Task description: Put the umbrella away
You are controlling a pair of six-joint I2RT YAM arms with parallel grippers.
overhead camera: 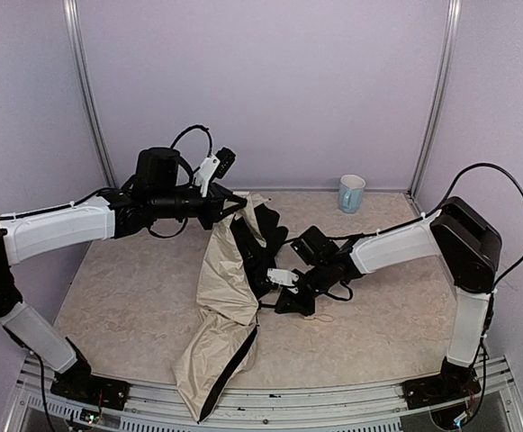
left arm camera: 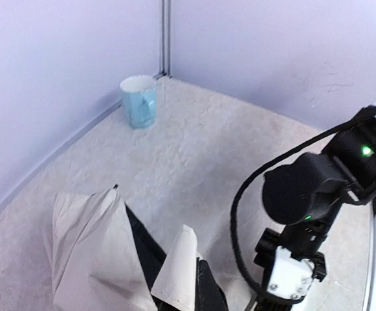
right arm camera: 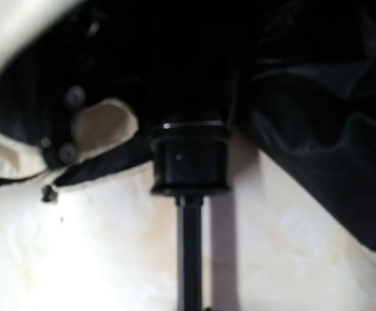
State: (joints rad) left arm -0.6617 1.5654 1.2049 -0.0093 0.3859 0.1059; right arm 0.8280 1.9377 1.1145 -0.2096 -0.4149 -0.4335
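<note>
Umbrella (overhead camera: 228,301): one, crumpled on surface (overhead camera: 126,297), shaft (right arm camera: 189,259) mostly hidden; mug (overhead camera: 351,193): one; left pincer (overhead camera: 232,205): jaws closed on the umbrella; right pincer (overhead camera: 275,283): holding the umbrella, jaw opening impossible to tell.

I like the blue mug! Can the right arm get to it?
Probably yes. The mug stands alone by the back wall, with only bare table between it and the right arm.
</note>
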